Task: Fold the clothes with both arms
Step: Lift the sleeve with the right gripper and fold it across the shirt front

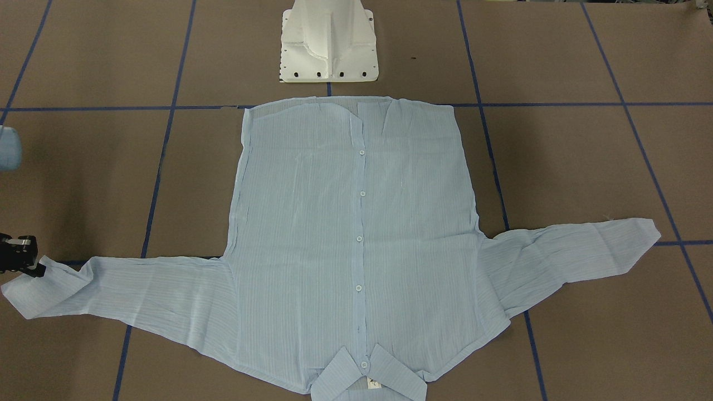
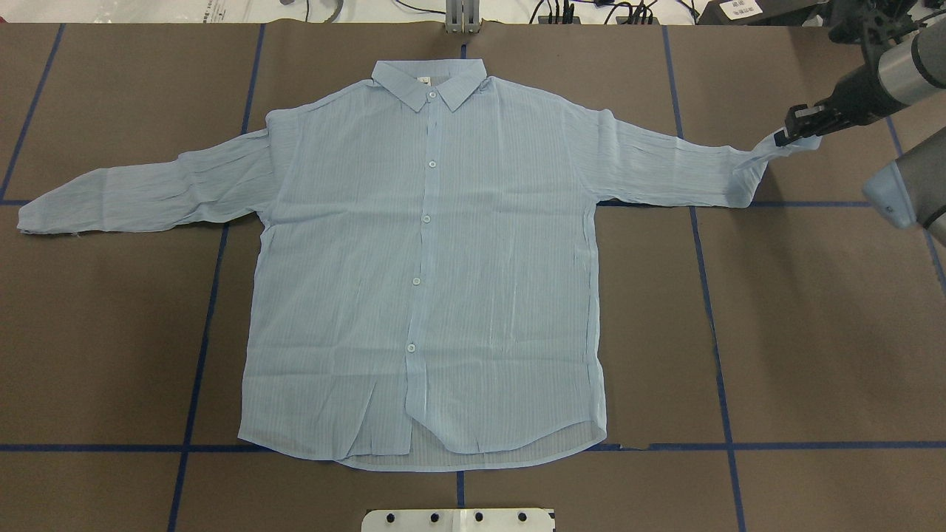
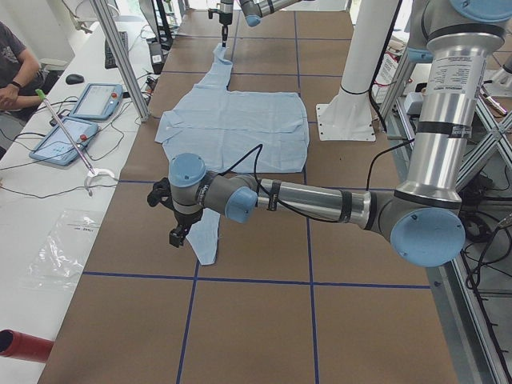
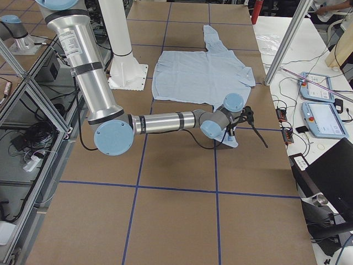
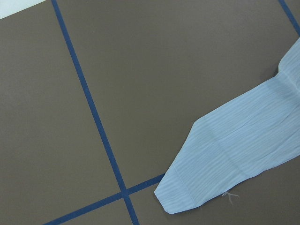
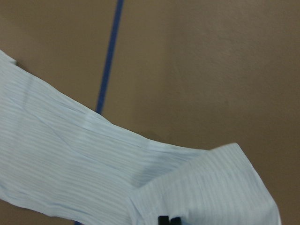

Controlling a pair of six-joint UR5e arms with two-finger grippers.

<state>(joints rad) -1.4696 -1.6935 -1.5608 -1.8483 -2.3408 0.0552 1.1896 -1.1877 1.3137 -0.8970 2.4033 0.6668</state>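
The light-blue shirt (image 2: 429, 251) lies flat and buttoned, front up, collar (image 2: 429, 81) on the far side from the robot's base, both sleeves spread out. My right gripper (image 2: 785, 135) is shut on the right sleeve's cuff (image 2: 768, 151) and holds it slightly lifted and folded over; its fingertips (image 6: 168, 220) pinch the cloth (image 6: 206, 187). It also shows in the front-facing view (image 1: 33, 270). My left gripper (image 3: 176, 238) hovers above the end of the left sleeve (image 3: 206, 240); it is open. The left wrist view shows that cuff (image 5: 187, 192) flat on the table, no fingers in view.
The white pedestal base (image 1: 328, 44) stands just behind the shirt's hem. Blue tape lines (image 2: 709, 295) cross the brown table. A side bench with tablets (image 3: 80, 120) and a seated person (image 3: 16, 72) runs along the collar side.
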